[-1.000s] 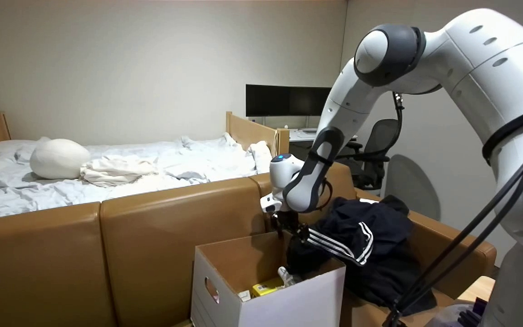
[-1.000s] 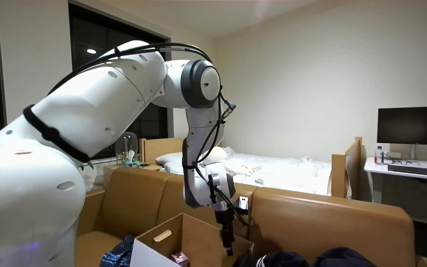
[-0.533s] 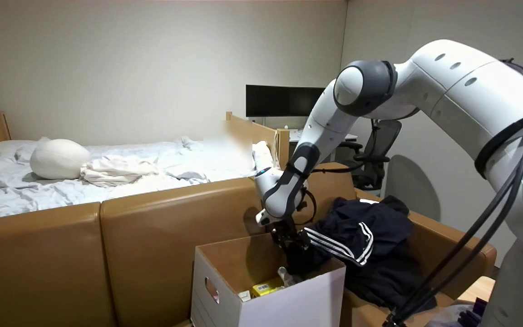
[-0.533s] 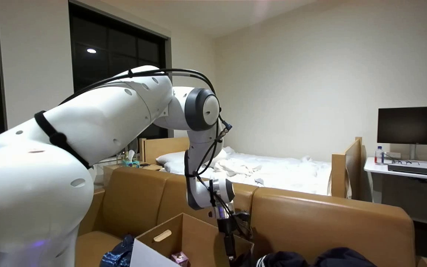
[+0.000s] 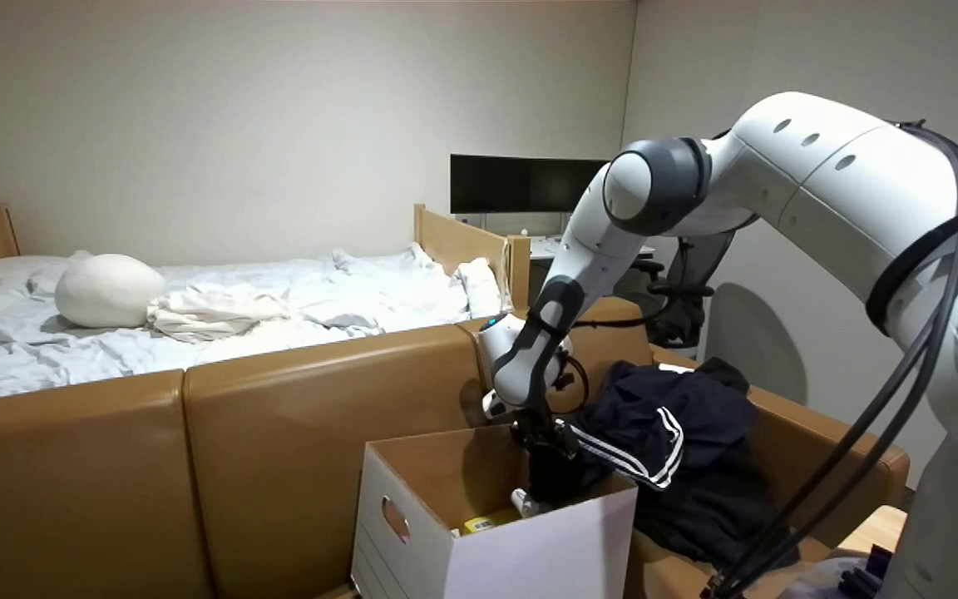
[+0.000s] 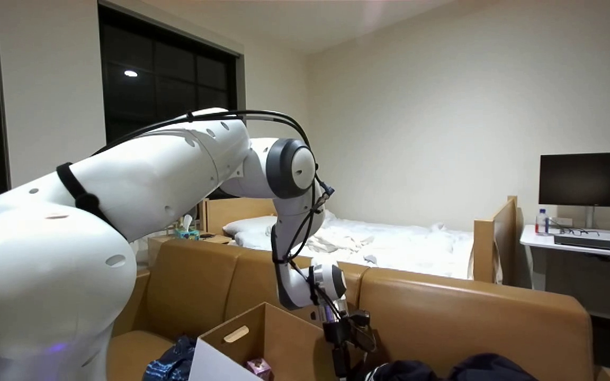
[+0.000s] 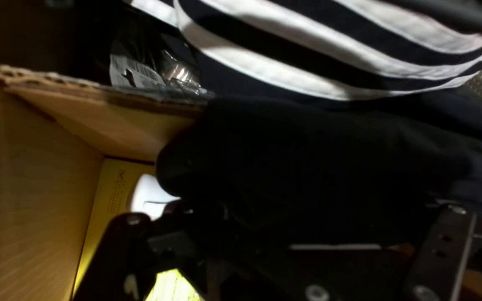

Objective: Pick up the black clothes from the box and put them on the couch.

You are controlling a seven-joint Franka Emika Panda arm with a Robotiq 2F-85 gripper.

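The white box (image 5: 537,557) stands against the couch (image 5: 338,391), brown inside and tipped toward a corner in an exterior view (image 6: 225,365). Black clothes (image 5: 695,416) with white stripes lie heaped on the couch beside it. In the wrist view a plain black garment (image 7: 299,138) hangs over the box's rim (image 7: 98,94), with the striped cloth (image 7: 274,54) beyond. My gripper (image 7: 308,209) reaches down at that side of the box, its fingers (image 7: 446,238) wide apart. Black fabric lies before and between them; darkness hides the fingertips' contact.
In the box lie a yellow pack (image 5: 483,524), a white tube (image 5: 522,502) and a pink carton (image 6: 258,366). Dark blue patterned cloth (image 6: 170,360) sits beside the box. The couch's back cushions (image 6: 474,312) rise behind, with the white bed (image 5: 321,291) further back.
The arm has come down, lowering the gripper into the box's clothes side. Over the last half second the gripper and the box have shifted slightly right in both exterior views.
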